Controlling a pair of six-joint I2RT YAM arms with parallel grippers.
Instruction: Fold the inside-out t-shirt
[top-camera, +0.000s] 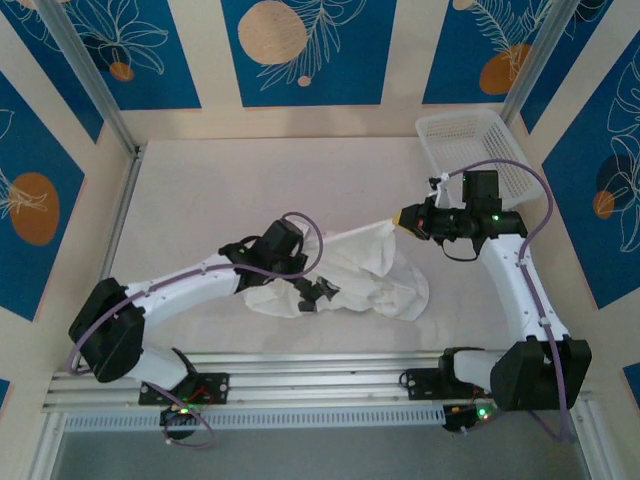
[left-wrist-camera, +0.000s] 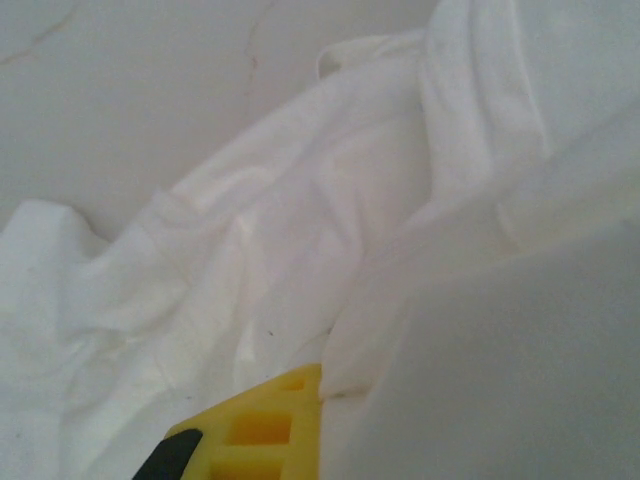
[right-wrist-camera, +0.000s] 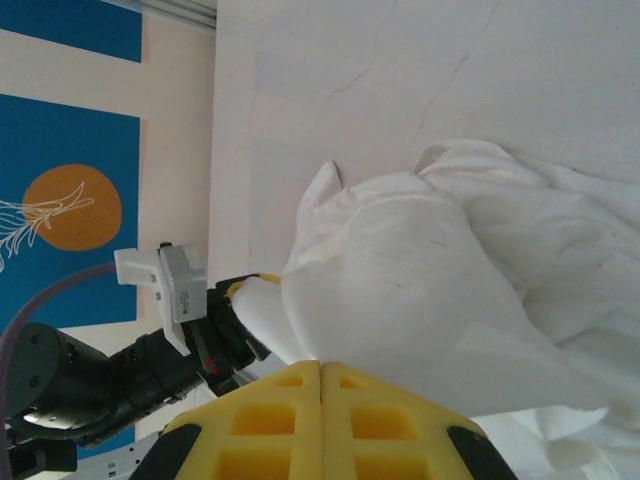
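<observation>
The inside-out t-shirt (top-camera: 370, 275) lies crumpled, white with a dark print, on the table in front of the two arm bases. One corner of it is drawn up and to the right into a taut strip that ends at my right gripper (top-camera: 403, 217). In the right wrist view the yellow fingers (right-wrist-camera: 270, 420) are pressed together, and my right gripper (right-wrist-camera: 321, 365) is shut on a fold of the t-shirt (right-wrist-camera: 400, 290). My left gripper (top-camera: 318, 293) is raised over the left part of the heap. In the left wrist view my left gripper (left-wrist-camera: 330, 390) is shut on the t-shirt (left-wrist-camera: 300, 230); cloth hides one finger.
A white mesh basket (top-camera: 470, 145) stands at the back right, just behind the right arm. An aluminium rail (top-camera: 300, 365) runs along the near edge. The left arm (right-wrist-camera: 150, 350) shows dark at the lower left of the right wrist view. Bare tabletop (top-camera: 230, 190) lies behind the shirt.
</observation>
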